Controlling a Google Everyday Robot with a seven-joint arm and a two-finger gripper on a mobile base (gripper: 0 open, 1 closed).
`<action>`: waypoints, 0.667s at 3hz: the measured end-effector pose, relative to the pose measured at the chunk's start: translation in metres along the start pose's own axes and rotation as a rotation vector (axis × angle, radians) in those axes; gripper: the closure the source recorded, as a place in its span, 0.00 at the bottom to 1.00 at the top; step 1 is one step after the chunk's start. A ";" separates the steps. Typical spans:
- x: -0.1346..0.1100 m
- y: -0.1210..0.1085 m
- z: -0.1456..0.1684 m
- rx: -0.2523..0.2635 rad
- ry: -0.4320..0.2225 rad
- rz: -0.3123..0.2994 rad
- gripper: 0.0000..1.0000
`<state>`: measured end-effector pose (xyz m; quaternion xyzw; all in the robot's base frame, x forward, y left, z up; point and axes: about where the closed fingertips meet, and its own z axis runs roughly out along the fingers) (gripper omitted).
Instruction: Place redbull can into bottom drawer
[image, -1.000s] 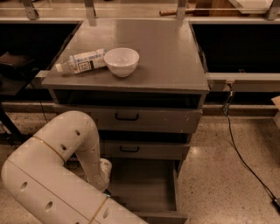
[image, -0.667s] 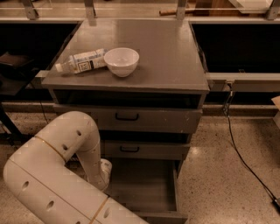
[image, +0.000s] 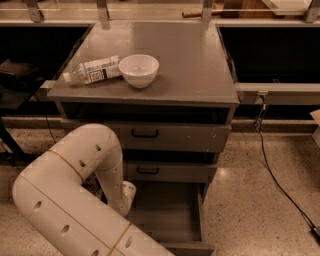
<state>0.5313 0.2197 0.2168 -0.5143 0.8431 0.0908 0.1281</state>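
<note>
Camera view: claw (image: 128, 193) is at the left edge of the bottom drawer (image: 170, 212), low over its open tray and mostly hidden behind the white perforated arm (image: 75, 170). You can't tell how far it's open or what it holds. No redbull can visible. It's prob. in the claw, so axis & direction unreadable. Drawer: smooth flat grey metal. Above it, on the table (image: 190, 65), a plastic bottle (image: 92, 70) lies sideways, touching a round white bowl (image: 139, 70).

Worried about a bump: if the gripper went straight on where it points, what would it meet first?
Probably the floor of the open bottom drawer. The gripper points down at its left side, largely hidden by the arm, so depth is unclear.
</note>
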 end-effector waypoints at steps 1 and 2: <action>0.000 -0.006 -0.022 -0.016 -0.087 -0.012 0.00; -0.001 -0.006 -0.039 -0.042 -0.159 -0.037 0.00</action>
